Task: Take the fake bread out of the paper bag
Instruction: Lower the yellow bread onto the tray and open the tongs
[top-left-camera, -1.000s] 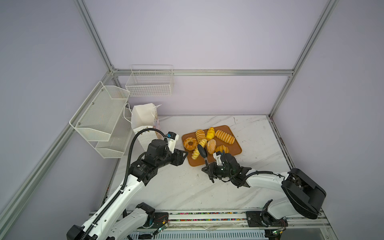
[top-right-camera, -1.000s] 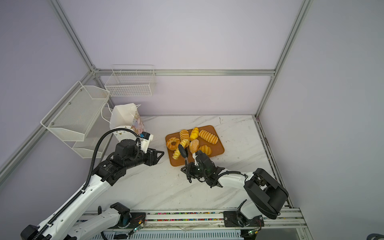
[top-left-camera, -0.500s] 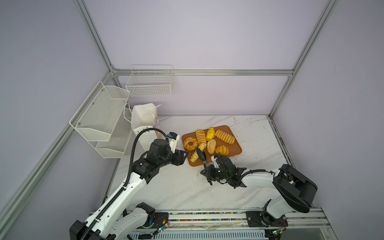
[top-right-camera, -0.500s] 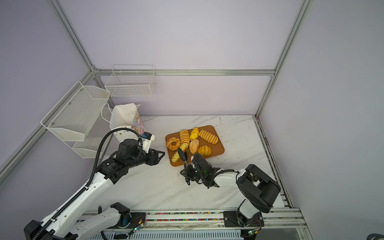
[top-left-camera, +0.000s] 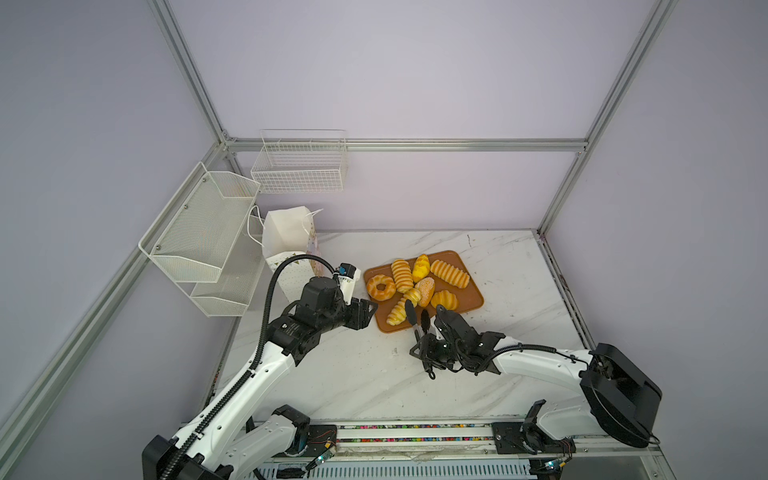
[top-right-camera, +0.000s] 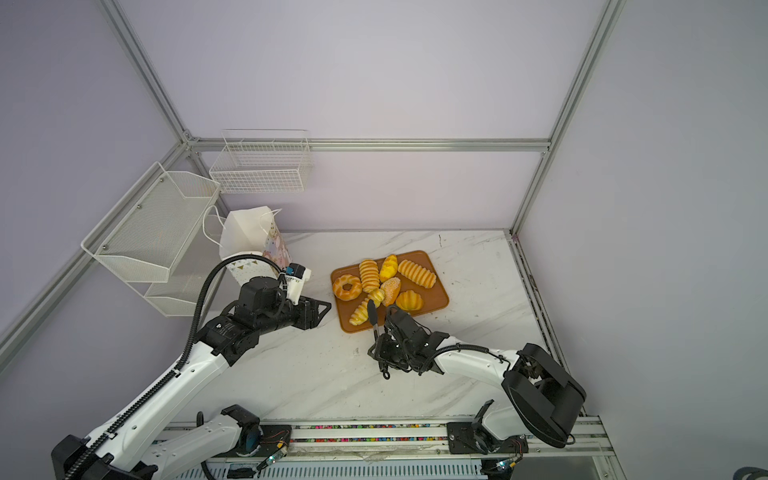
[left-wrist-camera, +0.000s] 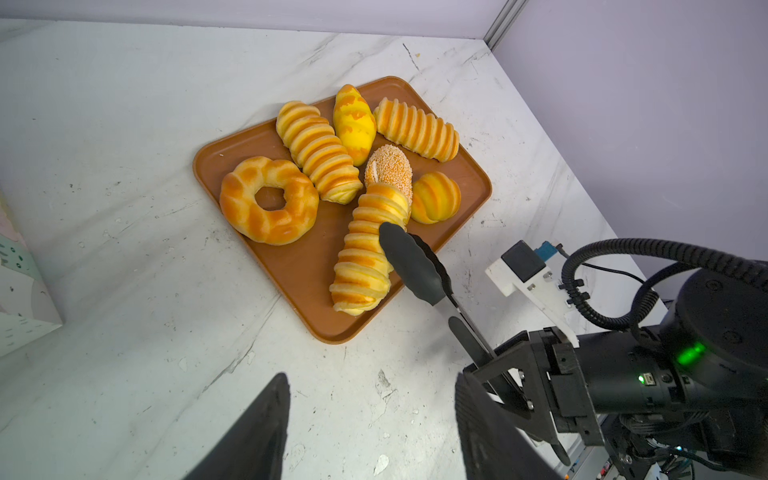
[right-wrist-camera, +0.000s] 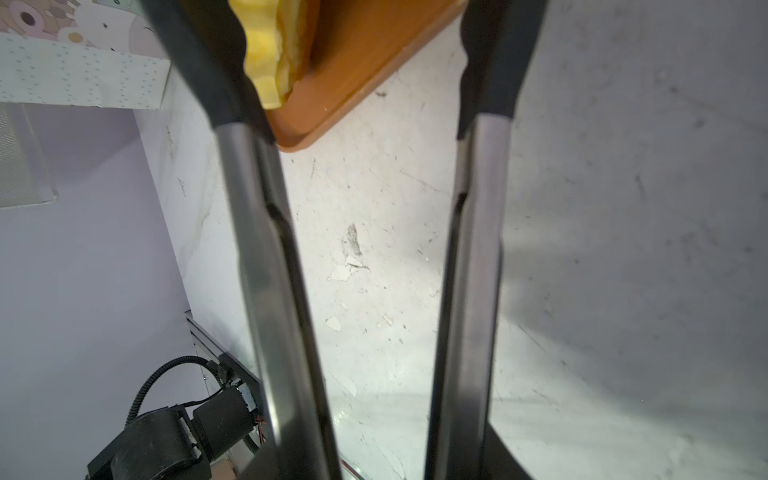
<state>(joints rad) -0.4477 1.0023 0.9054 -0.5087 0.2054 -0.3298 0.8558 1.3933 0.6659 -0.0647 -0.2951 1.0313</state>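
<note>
Fake bread (top-left-camera: 424, 286): seven pieces are lying together on the orange-brown tray (left-wrist-camera: 299, 270) in the middle of the marble desk (top-left-camera: 374, 382). Paper bag (top-left-camera: 286, 237): is standing upright at the desk's back-left corner, apart from the tray. Left claw (top-left-camera: 368, 316): is hanging open and empty just beside the tray's left edge. Right claw (top-left-camera: 426, 347): is gripping the handles of metal tongs (left-wrist-camera: 415, 266), whose black tips are standing spread apart. One tip is sitting against a ridged long roll (left-wrist-camera: 365, 257) at the tray's near edge.
</note>
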